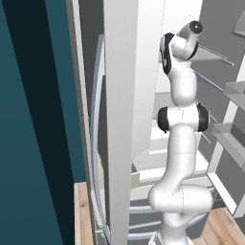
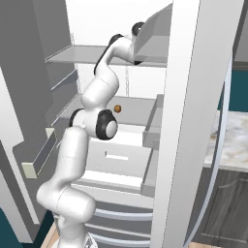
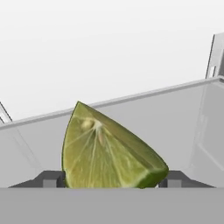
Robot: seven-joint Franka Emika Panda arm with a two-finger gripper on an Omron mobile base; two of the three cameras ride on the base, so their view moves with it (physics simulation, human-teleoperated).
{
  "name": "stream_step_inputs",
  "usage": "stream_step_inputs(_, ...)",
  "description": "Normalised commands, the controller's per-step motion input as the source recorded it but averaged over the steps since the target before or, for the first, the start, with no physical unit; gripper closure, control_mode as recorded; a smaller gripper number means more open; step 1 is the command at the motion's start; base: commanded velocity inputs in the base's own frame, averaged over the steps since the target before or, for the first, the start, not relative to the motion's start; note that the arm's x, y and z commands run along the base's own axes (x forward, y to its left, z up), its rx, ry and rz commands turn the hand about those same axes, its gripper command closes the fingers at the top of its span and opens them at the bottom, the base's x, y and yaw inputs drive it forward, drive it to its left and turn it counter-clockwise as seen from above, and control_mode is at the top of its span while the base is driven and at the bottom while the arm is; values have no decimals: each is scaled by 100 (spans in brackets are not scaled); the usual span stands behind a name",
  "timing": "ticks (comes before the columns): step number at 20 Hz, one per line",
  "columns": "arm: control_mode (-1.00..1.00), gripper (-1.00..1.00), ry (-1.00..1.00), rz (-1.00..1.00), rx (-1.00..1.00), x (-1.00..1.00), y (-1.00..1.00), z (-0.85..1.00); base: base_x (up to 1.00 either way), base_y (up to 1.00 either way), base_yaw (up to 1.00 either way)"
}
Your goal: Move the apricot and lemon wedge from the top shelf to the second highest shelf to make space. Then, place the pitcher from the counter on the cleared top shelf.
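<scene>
White fridge walls and grey shelves surround the arm [image 2: 92, 131], which reaches up into the open cabinet; the gripper [image 3: 111, 179] sits low in the hand view with the lemon wedge [image 3: 107, 151] between its jaws, one dark fingertip [image 3: 50, 179] touching each side, so the jaws are clenched on the wedge; behind the wedge runs a grey shelf [image 3: 183, 113]; the apricot [image 2: 116, 108] lies well below the gripper on a lower shelf [image 2: 133, 109].
</scene>
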Motion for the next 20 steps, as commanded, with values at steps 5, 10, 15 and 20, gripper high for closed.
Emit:
stream_step_inputs(5, -100, 100, -10, 0, 0, 5, -5, -16, 0, 0, 0)
stream_step_inputs(10, -100, 100, -21, 0, 0, -11, 0, -49, 0, 0, 0)
stream_step_inputs(15, -100, 100, -34, 0, -3, -37, 2, -97, 0, 0, 0)
stream_step_inputs(20, -100, 100, -47, 0, -5, -26, 29, -96, 0, 0, 0)
